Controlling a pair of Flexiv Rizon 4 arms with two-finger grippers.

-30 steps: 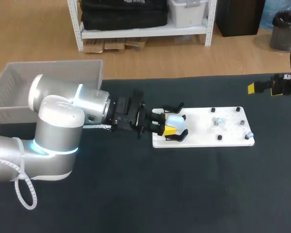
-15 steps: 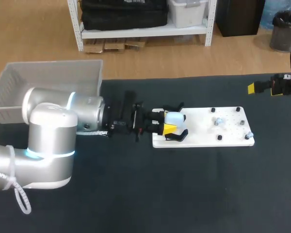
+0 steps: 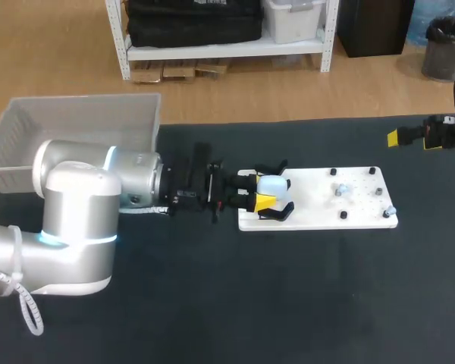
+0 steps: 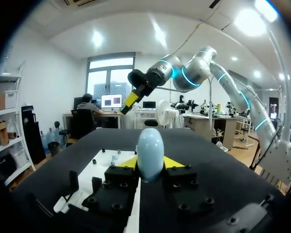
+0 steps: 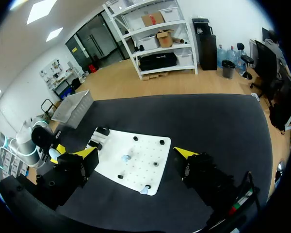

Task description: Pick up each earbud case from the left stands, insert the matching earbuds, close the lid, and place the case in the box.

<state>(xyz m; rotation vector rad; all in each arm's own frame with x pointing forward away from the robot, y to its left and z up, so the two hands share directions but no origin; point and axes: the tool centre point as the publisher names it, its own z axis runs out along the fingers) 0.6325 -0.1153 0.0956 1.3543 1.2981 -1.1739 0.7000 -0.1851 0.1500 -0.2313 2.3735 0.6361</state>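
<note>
A pale blue earbud case sits over the left end of the white board, between two black stands. My left gripper is shut on it; in the left wrist view the earbud case stands upright between the yellow tips of the left gripper. Two small earbuds rest on pegs toward the board's right half. My right gripper hangs open at the table's far right edge, away from the board. In the right wrist view the right gripper is wide open, with the board seen between its fingers.
A grey plastic box stands at the table's back left corner, behind my left arm. Black pegs dot the board. Dark table surface lies in front of the board and to its right.
My left arm's elbow and forearm have swung a little to the left and turned. The gripper stays on the case. The right arm has not moved.
</note>
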